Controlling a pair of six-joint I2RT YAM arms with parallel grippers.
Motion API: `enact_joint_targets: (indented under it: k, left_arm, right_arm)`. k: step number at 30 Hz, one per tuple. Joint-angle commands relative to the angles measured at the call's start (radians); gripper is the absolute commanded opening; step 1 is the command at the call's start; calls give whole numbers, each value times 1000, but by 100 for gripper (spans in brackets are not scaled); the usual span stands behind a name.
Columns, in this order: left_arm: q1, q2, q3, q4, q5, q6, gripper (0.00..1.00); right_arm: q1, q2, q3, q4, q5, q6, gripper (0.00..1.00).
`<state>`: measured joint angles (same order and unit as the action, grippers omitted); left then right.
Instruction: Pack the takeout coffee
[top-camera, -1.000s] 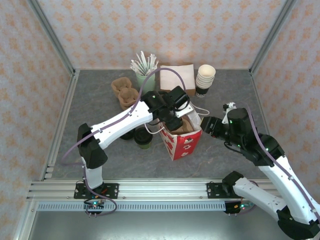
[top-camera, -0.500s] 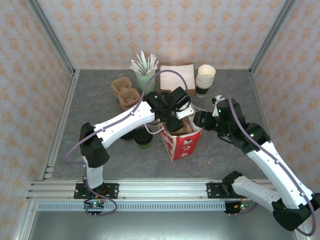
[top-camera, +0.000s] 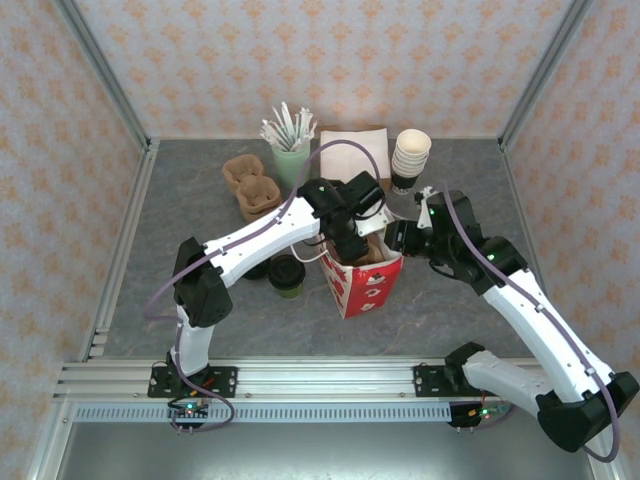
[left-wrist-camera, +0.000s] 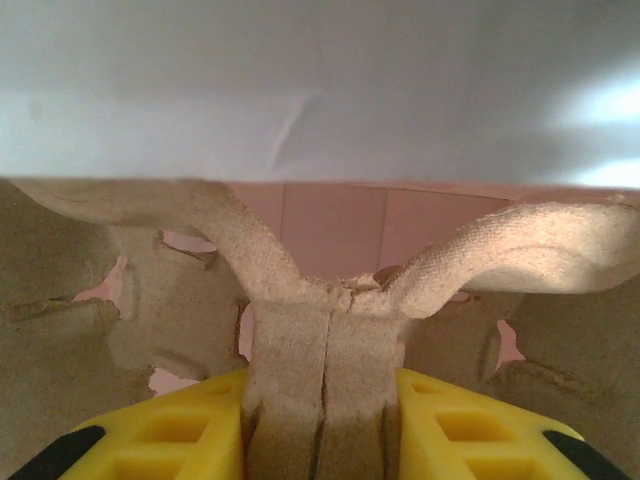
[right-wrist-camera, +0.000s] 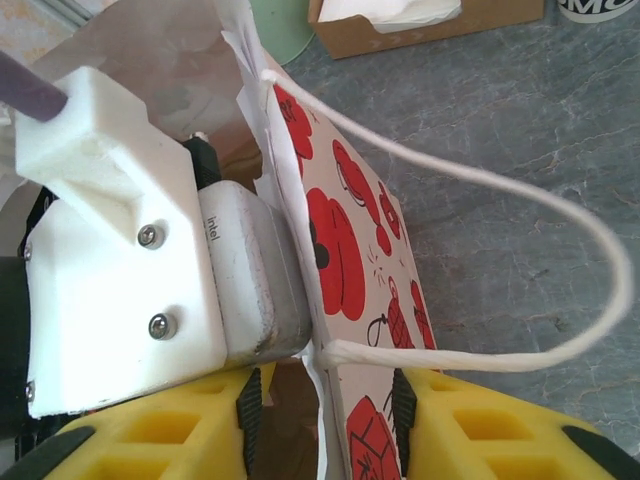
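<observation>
While the left gripper (left-wrist-camera: 325, 420) is pinched on the cup carrier's (left-wrist-camera: 300, 270) centre rib inside the bag (right-wrist-camera: 345, 250), the right gripper (right-wrist-camera: 325, 410) is closing on the bag's rim. Lidded coffee cup (top-camera: 287, 273) stands outside, just beside the bag, unpacked. Advice: hold the mouth wide and seat the carrier level before letting go.

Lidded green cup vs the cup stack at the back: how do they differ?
The takeout coffee is a single cup; the cup stack is several nested. The takeout coffee has a black lid; the cup stack is lidless, cream rims showing. Both stand upright.
</observation>
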<state>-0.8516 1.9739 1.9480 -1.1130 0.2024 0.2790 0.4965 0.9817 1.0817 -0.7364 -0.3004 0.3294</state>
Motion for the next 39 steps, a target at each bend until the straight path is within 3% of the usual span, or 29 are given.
enact_joint_targets:
  k: [1, 11, 16, 39]
  left_arm:
    - [1, 8, 29, -30, 27, 24, 36]
    - [7, 3, -1, -5, 40, 38, 36]
    - [7, -1, -34, 9, 50, 61, 36]
    - [6, 33, -104, 47, 49, 104, 36]
  right_arm:
    - [-2, 22, -9, 40, -18, -26, 40]
    - [-2, 20, 6, 13, 52, -45, 17]
    - [-1, 12, 12, 11, 72, -42, 11]
    - [23, -17, 3, 72, 68, 23, 6]
